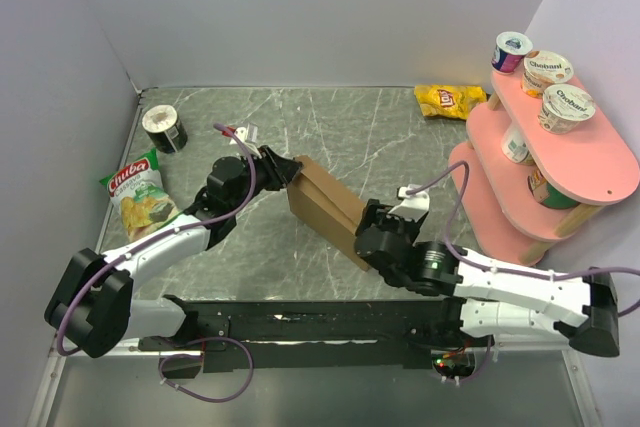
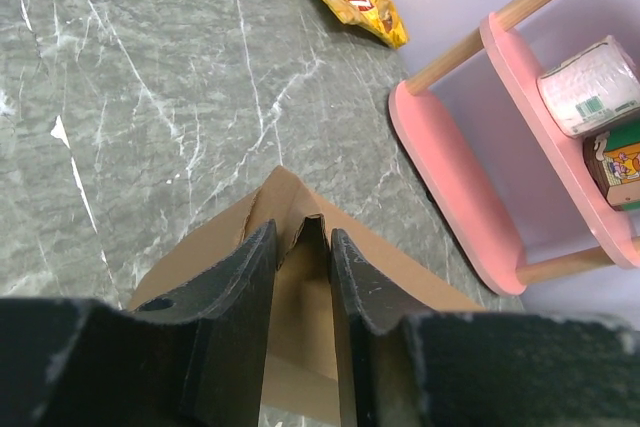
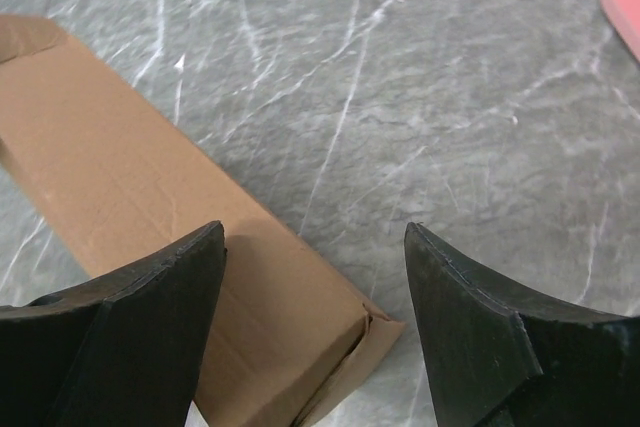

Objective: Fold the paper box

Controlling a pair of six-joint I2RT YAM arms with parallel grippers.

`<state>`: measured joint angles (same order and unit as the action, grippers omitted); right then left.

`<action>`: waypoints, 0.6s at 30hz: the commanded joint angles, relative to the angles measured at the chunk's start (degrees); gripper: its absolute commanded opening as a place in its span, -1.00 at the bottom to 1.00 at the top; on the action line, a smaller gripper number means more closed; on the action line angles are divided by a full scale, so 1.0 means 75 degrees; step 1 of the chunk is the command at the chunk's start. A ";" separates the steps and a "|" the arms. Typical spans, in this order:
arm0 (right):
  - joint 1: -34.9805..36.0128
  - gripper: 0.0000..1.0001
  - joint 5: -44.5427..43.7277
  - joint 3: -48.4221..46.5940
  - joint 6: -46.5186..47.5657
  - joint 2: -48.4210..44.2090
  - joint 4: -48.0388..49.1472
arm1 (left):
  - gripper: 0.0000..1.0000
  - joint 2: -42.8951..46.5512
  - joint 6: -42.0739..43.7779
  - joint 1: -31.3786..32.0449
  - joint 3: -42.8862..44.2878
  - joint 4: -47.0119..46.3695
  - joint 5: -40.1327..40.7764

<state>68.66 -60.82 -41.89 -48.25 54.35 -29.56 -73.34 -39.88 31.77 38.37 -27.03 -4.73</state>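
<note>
The paper box (image 1: pixel 325 209) is a long brown cardboard box lying at a slant in the middle of the marble table. My left gripper (image 1: pixel 283 172) is at its far left end. In the left wrist view its narrow-set fingers (image 2: pixel 250 287) pinch an upright flap of the box (image 2: pixel 420 277), and the flap's tip shows between them. My right gripper (image 1: pixel 365 237) is at the box's near right end. In the right wrist view that gripper (image 3: pixel 313 230) stands open, one finger over the box (image 3: pixel 150 187) and the other over bare table. The closed end flap shows below.
A green chips bag (image 1: pixel 140 192) and a black-and-white cup (image 1: pixel 165 129) lie at the left. A yellow chips bag (image 1: pixel 450 100) lies at the back right. A pink tiered shelf (image 1: pixel 560 167) with yogurt cups stands along the right wall.
</note>
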 commanded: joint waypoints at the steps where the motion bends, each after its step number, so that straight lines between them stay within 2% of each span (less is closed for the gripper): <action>1: 0.0371 0.58 -0.0094 0.0124 -0.1767 0.1119 -0.2852 | -0.67 -0.0604 0.0372 0.0030 -0.0686 0.2924 0.0385; 4: 0.0512 0.58 -0.0083 0.0066 -0.2446 0.1542 -0.3241 | -0.66 -0.0569 0.0372 0.0030 -0.0698 0.2924 0.0315; 7: 0.0665 0.58 -0.0082 0.0065 -0.3162 0.1742 -0.3816 | -0.54 -0.0522 0.0348 0.0030 -0.0675 0.2994 0.0303; 8: 0.0735 0.58 -0.0059 0.0077 -0.3188 0.1730 -0.3828 | -0.43 -0.0487 0.0348 0.0030 -0.0663 0.3029 0.0291; 10: 0.0782 0.58 -0.0012 0.0089 -0.3153 0.1660 -0.3851 | -0.35 -0.0336 0.0372 0.0030 -0.0570 0.3169 0.0303; 13: 0.0841 0.58 0.0000 0.0066 -0.3072 0.1415 -0.3887 | -0.04 -0.0113 0.0535 0.0030 -0.0277 0.3438 0.0408; 14: 0.0841 0.58 0.0000 0.0089 -0.2978 0.1251 -0.3840 | 0.12 -0.0077 0.0629 0.0018 -0.0172 0.3579 0.0466; 18: 0.0841 0.57 0.0000 0.0253 -0.2707 0.0981 -0.3547 | 0.38 0.0146 0.0863 -0.0064 0.0448 0.3978 0.0432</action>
<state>74.26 -70.87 -44.82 -73.41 61.43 -44.05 -71.35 -38.30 31.62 40.36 -17.10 -2.63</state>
